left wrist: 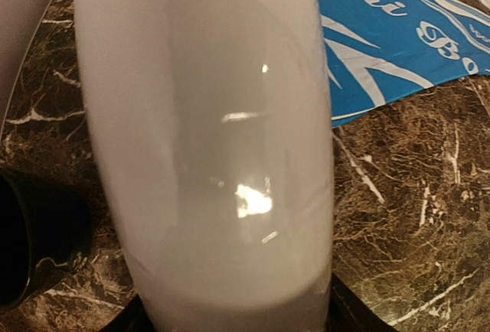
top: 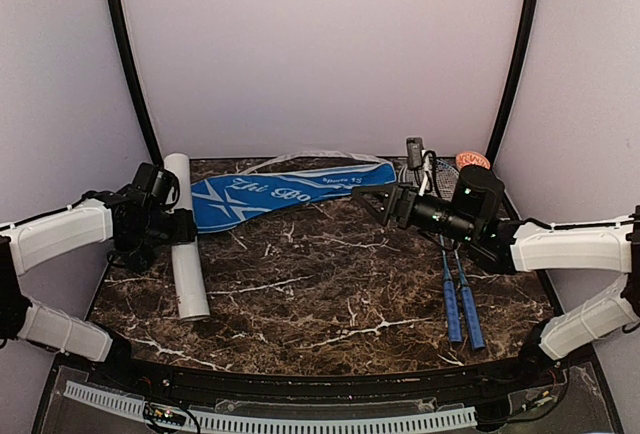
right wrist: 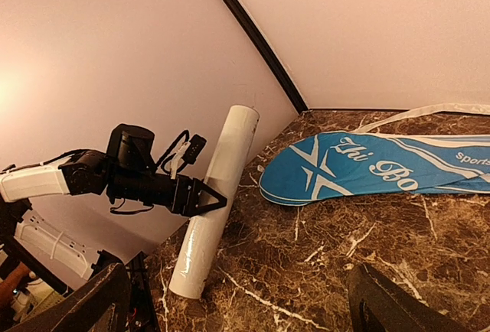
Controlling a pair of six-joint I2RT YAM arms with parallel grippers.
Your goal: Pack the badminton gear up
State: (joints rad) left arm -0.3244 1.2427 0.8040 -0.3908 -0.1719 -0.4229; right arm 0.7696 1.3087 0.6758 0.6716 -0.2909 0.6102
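The long white tube (top: 186,244) is held in the air over the table's left side. My left gripper (top: 186,226) straddles its middle, with a finger pressed on each side; the tube (left wrist: 207,156) fills the left wrist view. The blue racket cover (top: 290,192) with white lettering and a strap lies flat at the back centre. It also shows in the right wrist view (right wrist: 383,167). Two blue-handled rackets (top: 460,304) lie side by side at the right, partly under my right arm. My right gripper (top: 375,204) hovers open and empty over the table's middle right. No shuttlecocks are in view.
A small orange-patterned bowl (top: 472,160) stands at the back right corner beside the racket heads. A black cup (left wrist: 23,248) stands left of the tube. Walls close in on the left, back and right. The marble tabletop (top: 320,294) ends at a curved front edge.
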